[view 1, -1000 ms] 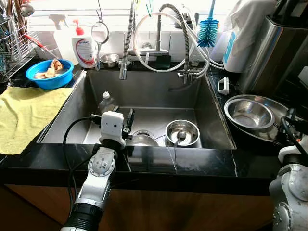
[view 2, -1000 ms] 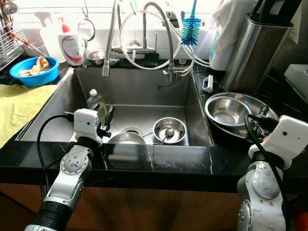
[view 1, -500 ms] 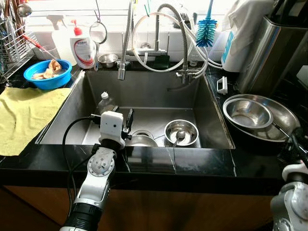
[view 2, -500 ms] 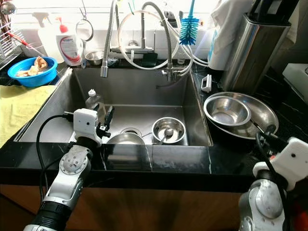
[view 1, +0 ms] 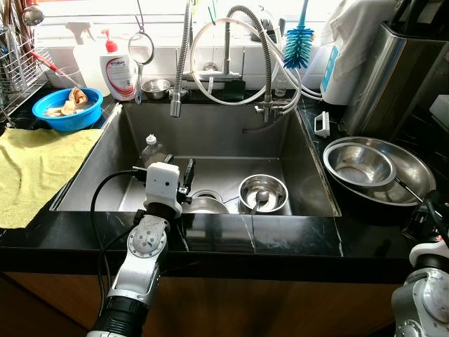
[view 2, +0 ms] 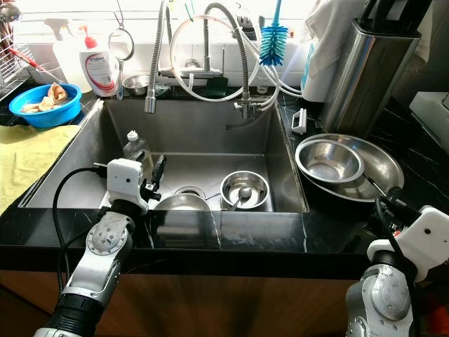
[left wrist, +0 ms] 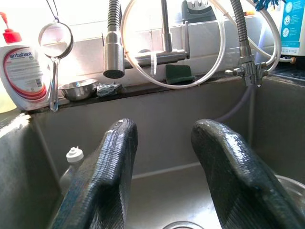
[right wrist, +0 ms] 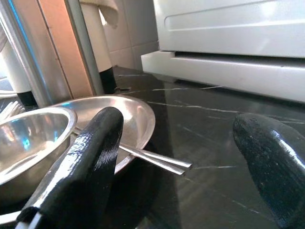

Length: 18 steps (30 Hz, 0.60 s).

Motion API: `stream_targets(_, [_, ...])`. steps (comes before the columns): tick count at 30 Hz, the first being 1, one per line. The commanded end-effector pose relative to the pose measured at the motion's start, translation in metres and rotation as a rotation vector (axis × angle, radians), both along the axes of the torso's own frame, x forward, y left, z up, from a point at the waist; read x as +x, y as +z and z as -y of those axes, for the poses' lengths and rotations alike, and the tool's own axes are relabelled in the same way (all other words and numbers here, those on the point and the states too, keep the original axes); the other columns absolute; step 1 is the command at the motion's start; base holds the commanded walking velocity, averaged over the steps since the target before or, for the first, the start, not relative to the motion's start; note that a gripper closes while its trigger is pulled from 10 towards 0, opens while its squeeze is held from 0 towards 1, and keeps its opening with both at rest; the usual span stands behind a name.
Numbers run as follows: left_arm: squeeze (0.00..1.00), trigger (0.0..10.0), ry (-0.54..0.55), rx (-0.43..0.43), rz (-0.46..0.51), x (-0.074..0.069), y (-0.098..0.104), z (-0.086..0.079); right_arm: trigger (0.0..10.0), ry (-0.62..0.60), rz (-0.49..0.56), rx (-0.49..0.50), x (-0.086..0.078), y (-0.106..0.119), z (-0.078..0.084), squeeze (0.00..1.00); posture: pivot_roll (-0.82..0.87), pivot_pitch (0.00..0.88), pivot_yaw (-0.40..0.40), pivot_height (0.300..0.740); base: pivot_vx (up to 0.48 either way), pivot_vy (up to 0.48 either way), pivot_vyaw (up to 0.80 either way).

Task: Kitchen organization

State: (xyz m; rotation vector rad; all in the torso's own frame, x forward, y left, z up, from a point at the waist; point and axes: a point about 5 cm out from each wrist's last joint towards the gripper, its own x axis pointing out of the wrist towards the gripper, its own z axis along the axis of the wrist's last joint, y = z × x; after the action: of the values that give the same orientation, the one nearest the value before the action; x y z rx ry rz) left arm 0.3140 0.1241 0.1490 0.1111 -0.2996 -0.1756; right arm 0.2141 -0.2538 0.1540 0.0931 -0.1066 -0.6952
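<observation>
My left gripper (view 1: 185, 181) hangs open over the near edge of the steel sink (view 1: 309, 175), its fingers (left wrist: 114, 167) pointing at the back wall and holding nothing. In the sink lie a small steel bowl with a spoon (view 1: 263, 192), a second steel dish (view 1: 205, 205) by the drain, and a clear bottle (view 1: 153, 149). On the right counter a steel bowl (view 1: 361, 165) sits inside a wider steel bowl (view 1: 417, 172). My right gripper (view 2: 390, 208) stands open near the counter's front, just short of those bowls (right wrist: 28, 138), with a metal utensil (right wrist: 157, 160) jutting out over the wider bowl's rim.
A yellow cloth (view 1: 35, 168) covers the left counter, with a blue bowl of scraps (view 1: 67, 109) behind it. Soap bottle (view 1: 121, 67), strainer (view 1: 141, 49), small steel bowl (view 1: 155, 88), faucet hoses (view 1: 231, 63) and blue brush (view 1: 300, 42) line the back. A tall steel container (view 1: 393, 70) stands at right.
My right arm has drawn back and down, away from the stacked bowls. The left arm has stayed put. The camera has shifted slightly.
</observation>
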Motion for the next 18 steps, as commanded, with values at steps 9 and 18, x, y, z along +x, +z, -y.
stream_targets(9, [0.0, 10.0, 0.001, 0.018, -0.002, -0.001, 0.001, 0.0, 10.0, 0.061, -0.011, 0.077, 0.01, -0.009, -0.007, 0.0, -0.14, 0.0, -0.014, 0.74, 0.0, 0.0, 0.0])
stream_targets(18, [0.0, 10.0, 0.003, 0.018, -0.004, -0.001, 0.001, 0.0, 10.0, 0.085, 0.0, 0.102, 0.017, -0.011, -0.011, 0.0, -0.13, 0.0, -0.017, 0.74, 0.0, 0.0, 0.0])
